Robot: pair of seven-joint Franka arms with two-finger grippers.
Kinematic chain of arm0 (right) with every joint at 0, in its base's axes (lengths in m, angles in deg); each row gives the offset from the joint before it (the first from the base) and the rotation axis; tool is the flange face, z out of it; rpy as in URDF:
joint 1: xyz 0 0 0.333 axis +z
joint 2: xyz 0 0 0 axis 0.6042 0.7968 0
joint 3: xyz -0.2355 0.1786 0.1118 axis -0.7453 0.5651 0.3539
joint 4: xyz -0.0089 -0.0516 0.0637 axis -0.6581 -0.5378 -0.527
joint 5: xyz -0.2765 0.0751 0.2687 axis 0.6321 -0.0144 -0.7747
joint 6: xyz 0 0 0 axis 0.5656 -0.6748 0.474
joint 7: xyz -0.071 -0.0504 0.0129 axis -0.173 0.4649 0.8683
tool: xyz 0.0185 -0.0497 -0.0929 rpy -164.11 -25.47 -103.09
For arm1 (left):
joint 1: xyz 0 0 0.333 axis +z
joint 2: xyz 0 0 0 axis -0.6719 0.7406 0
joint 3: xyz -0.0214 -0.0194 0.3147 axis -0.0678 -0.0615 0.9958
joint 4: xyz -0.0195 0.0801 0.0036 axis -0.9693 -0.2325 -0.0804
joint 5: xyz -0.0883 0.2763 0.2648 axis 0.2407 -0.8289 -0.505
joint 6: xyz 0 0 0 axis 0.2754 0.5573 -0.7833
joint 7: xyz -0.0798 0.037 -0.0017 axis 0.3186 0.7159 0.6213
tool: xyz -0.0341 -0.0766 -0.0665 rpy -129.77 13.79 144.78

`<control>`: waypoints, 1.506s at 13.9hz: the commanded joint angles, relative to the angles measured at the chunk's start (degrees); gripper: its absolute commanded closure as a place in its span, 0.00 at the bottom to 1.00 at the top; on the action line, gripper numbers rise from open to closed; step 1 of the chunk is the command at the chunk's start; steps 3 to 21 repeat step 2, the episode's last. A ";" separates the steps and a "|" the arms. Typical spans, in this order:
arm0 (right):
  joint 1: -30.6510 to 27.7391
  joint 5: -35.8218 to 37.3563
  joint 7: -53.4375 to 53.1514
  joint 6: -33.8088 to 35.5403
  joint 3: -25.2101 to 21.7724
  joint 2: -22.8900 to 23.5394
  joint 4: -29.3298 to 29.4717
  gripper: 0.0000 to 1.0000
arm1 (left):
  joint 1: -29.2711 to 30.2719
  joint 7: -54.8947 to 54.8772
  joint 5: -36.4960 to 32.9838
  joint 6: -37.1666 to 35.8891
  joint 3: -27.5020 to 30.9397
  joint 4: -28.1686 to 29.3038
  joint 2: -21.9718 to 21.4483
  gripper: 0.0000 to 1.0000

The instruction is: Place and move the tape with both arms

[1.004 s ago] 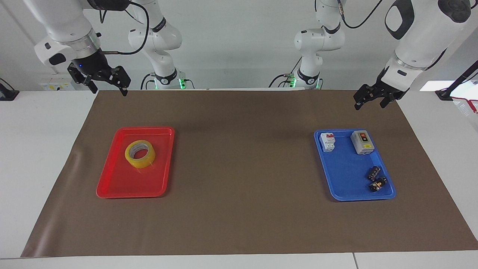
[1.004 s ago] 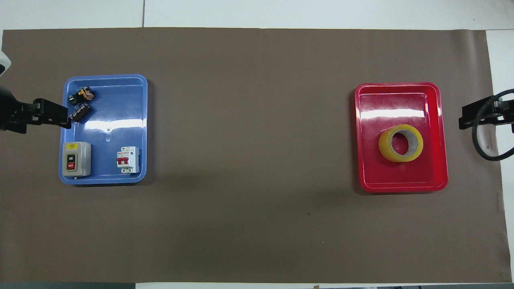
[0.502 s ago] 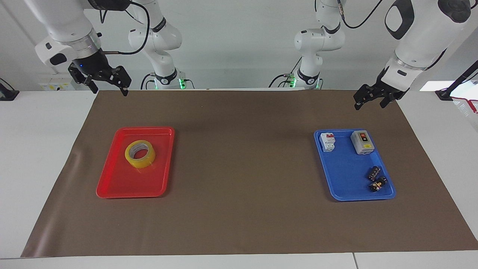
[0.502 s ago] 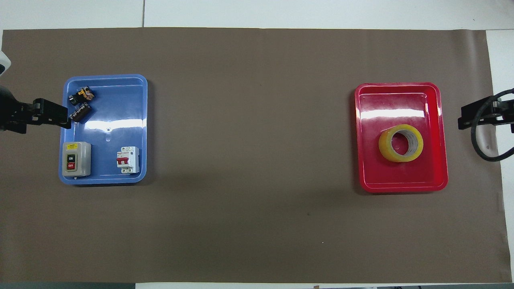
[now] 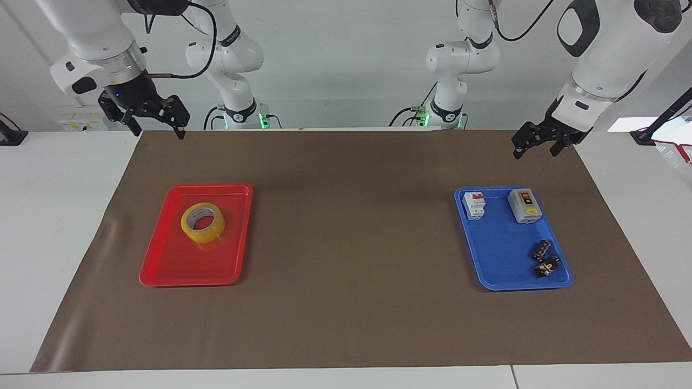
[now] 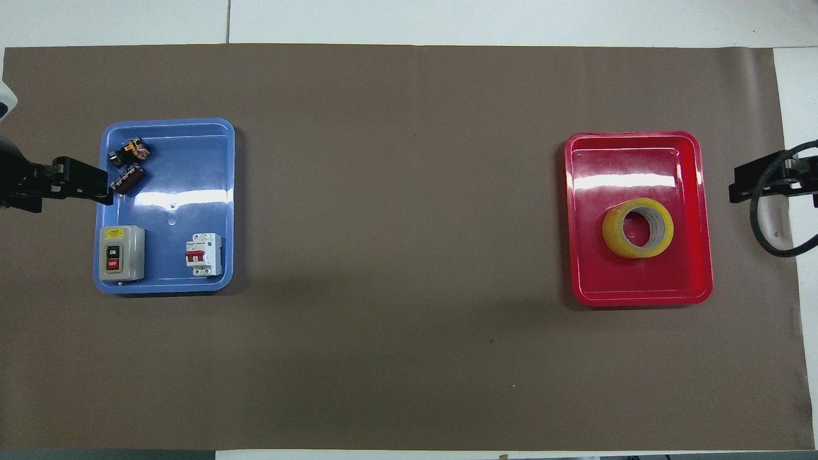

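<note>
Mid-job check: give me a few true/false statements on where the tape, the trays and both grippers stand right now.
1. The tape lies flat in the red tray. True.
2. The right gripper holds the tape. False: it hangs open and empty above the mat's right edge, clear of the tray.
3. The blue tray holds a grey switch box and a white breaker. True.
4. The left gripper is shut on the switch box. False: it is open in the air, touching nothing.
5. The two trays touch each other. False: they sit at the two ends of the mat, bare mat between them.
</note>
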 commanded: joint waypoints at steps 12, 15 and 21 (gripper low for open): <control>0.11 0.99 1.18 -0.15 0.04 -0.21 -0.04 0.00 | 0.26 -0.41 1.40 -0.44 0.22 1.06 -1.07 0.00; 0.11 0.99 1.18 -0.15 0.04 -0.21 -0.04 0.00 | 0.26 -0.41 1.40 -0.44 0.22 1.06 -1.07 0.00; 0.11 0.99 1.18 -0.15 0.04 -0.21 -0.04 0.00 | 0.26 -0.41 1.40 -0.44 0.22 1.06 -1.07 0.00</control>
